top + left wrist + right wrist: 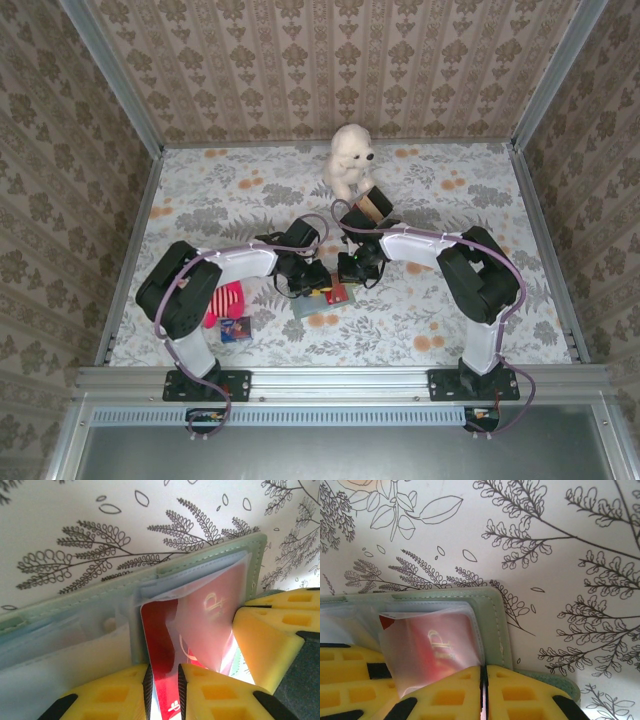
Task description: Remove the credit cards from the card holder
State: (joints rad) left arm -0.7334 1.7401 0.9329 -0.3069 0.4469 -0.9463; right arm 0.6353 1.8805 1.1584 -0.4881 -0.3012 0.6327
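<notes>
Via left wrist: red card [157, 630] between left claw's open fingers, partly out of holder [100, 597] sleeve. Via right wrist: pinching holder's edge in right claw [483, 675], beside open tabletop [560, 555].

Beige damask-patterned walls [330, 60], metal corner posts [112, 75], table [220, 190] under pale floral cloth, soft even light.

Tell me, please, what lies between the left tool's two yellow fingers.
The red credit card: the left wrist view shows its edge between the open fingers, the rest tucked in the card holder's clear pocket.
</notes>
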